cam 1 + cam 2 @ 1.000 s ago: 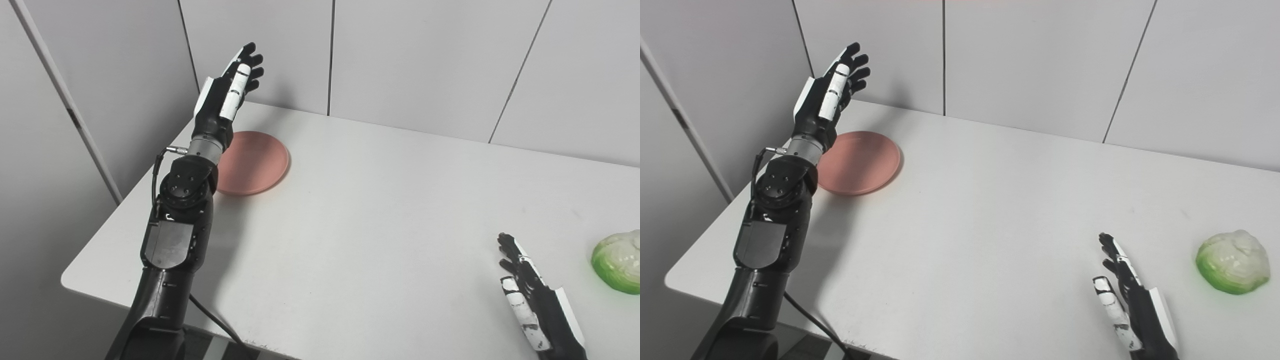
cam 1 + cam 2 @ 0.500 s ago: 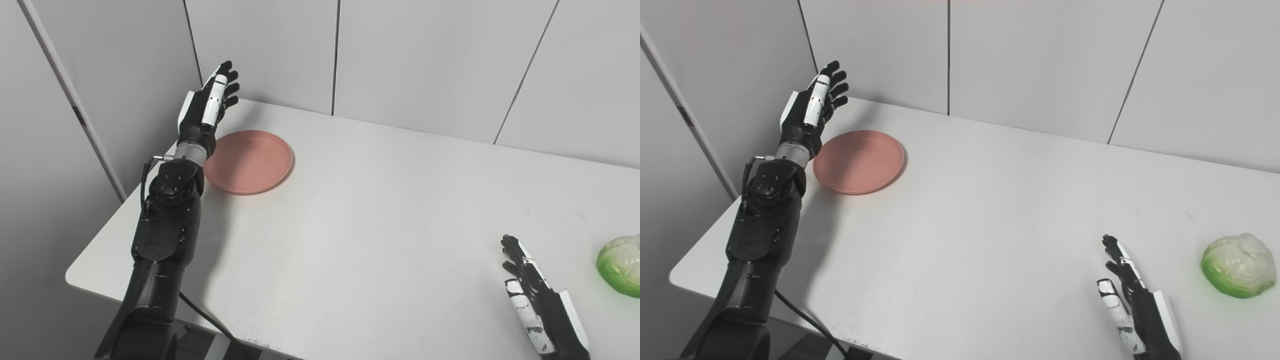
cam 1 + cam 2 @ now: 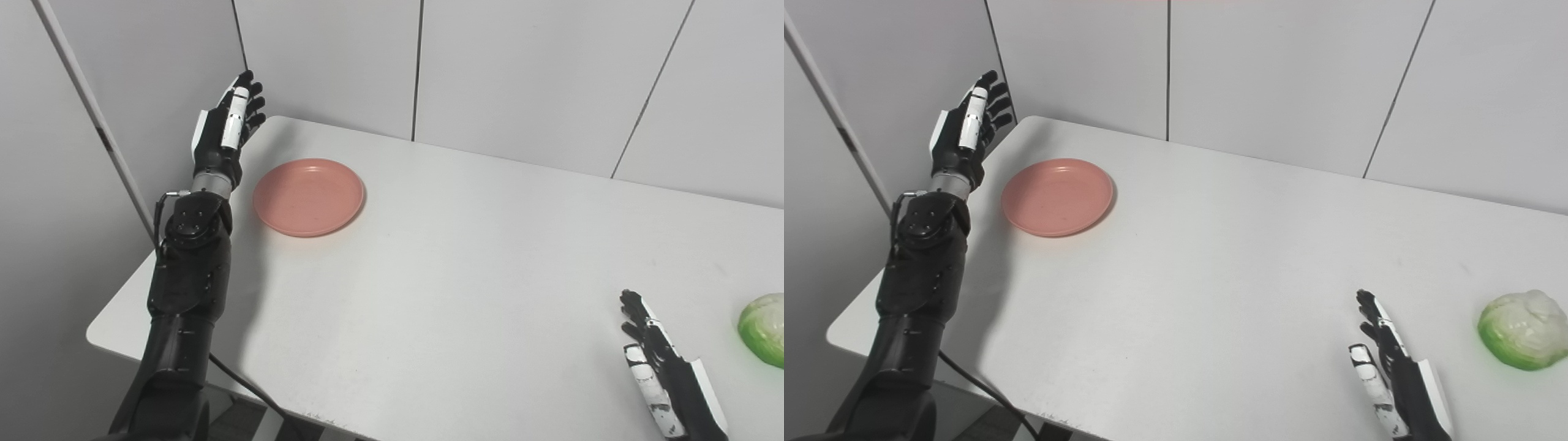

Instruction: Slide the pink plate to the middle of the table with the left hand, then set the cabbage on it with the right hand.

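The pink plate (image 3: 309,196) lies flat near the table's far left corner. My left hand (image 3: 225,127) is raised beside the table's left edge, to the left of the plate and apart from it, open with fingers pointing forward and nothing in it. The cabbage (image 3: 1524,338), pale green and white, rests at the right edge of the table. My right hand (image 3: 1387,367) hovers low near the front right, left of the cabbage and apart from it, open and empty.
The white table (image 3: 465,257) stands against grey wall panels behind and to the left. Its left edge and rounded front left corner (image 3: 98,331) lie under my left arm. A black cable (image 3: 245,383) hangs below the front edge.
My left hand has swung left and lower, from over the plate's left part to beside the table's left edge, uncovering the plate. The camera shifted slightly. The right hand stayed put.
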You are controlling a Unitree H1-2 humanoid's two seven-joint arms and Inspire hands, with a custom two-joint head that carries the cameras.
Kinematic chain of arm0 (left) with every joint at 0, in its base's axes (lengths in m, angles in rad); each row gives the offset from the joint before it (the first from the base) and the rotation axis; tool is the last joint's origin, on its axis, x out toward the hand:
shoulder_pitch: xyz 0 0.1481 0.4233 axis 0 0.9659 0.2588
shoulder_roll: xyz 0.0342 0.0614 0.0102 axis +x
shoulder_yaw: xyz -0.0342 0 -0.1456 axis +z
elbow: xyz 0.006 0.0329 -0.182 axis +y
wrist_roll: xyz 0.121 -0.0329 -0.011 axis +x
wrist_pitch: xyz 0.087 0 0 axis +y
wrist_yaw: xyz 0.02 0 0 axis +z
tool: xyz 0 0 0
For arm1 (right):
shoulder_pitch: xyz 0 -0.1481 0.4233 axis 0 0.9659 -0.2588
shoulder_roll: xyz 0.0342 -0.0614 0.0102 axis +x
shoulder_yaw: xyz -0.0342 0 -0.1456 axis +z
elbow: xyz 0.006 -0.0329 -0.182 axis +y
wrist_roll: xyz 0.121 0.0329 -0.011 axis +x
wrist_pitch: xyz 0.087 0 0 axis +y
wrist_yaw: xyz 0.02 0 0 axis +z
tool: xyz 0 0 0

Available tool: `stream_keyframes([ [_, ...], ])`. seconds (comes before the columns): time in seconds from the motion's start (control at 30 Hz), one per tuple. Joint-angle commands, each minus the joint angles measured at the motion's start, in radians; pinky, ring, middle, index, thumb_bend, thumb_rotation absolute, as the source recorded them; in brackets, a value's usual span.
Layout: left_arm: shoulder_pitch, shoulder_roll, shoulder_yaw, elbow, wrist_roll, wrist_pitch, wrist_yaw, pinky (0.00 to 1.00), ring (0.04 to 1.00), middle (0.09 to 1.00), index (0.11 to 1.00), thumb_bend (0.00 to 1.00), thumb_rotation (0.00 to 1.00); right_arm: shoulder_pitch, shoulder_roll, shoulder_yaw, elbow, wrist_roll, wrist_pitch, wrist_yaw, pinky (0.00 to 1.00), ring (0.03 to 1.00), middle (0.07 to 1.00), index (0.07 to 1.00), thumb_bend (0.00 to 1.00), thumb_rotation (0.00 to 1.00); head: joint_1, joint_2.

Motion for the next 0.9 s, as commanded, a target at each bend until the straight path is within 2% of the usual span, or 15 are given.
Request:
stream_keyframes([
  [0.0, -0.039, 0.031, 0.009, -0.009, -0.006, -0.031, 0.015, 0.90, 0.910, 0.908, 0.889, 0.38, 1.00, 0.011, -0.007, -0.004, 0.028, 0.005, 0.014, 0.003, 0.92, 0.945, 0.944, 0.930, 0.32, 1.00, 0.001, 0.001],
  [0.2, -0.038, 0.034, 0.016, 0.012, -0.013, -0.011, 0.021, 0.89, 0.910, 0.913, 0.901, 0.38, 1.00, 0.011, -0.008, -0.005, 0.030, -0.004, 0.013, 0.000, 0.91, 0.941, 0.938, 0.926, 0.32, 1.00, 0.003, 0.003],
  [0.37, -0.038, 0.047, 0.002, 0.095, -0.010, -0.082, 0.000, 0.90, 0.907, 0.921, 0.902, 0.41, 0.95, 0.013, -0.004, -0.006, 0.032, 0.001, 0.010, -0.001, 0.91, 0.943, 0.940, 0.925, 0.33, 1.00, 0.002, 0.001],
  [0.5, -0.048, 0.049, -0.002, 0.158, -0.015, -0.122, -0.005, 0.89, 0.903, 0.917, 0.898, 0.42, 0.95, 0.015, -0.008, -0.004, 0.020, -0.002, 0.018, 0.002, 0.91, 0.945, 0.942, 0.928, 0.32, 1.00, 0.003, 0.003],
  [0.67, -0.052, 0.053, -0.007, 0.203, -0.030, -0.152, -0.019, 0.91, 0.922, 0.923, 0.909, 0.40, 0.97, 0.013, -0.009, -0.004, 0.027, -0.002, 0.002, 0.001, 0.91, 0.944, 0.944, 0.929, 0.33, 1.00, 0.007, 0.005],
  [0.87, -0.062, 0.061, -0.004, 0.258, -0.030, -0.168, -0.006, 0.90, 0.918, 0.916, 0.902, 0.40, 1.00, 0.012, -0.009, -0.003, 0.026, -0.012, 0.000, -0.003, 0.90, 0.940, 0.939, 0.925, 0.32, 1.00, 0.008, 0.008],
])
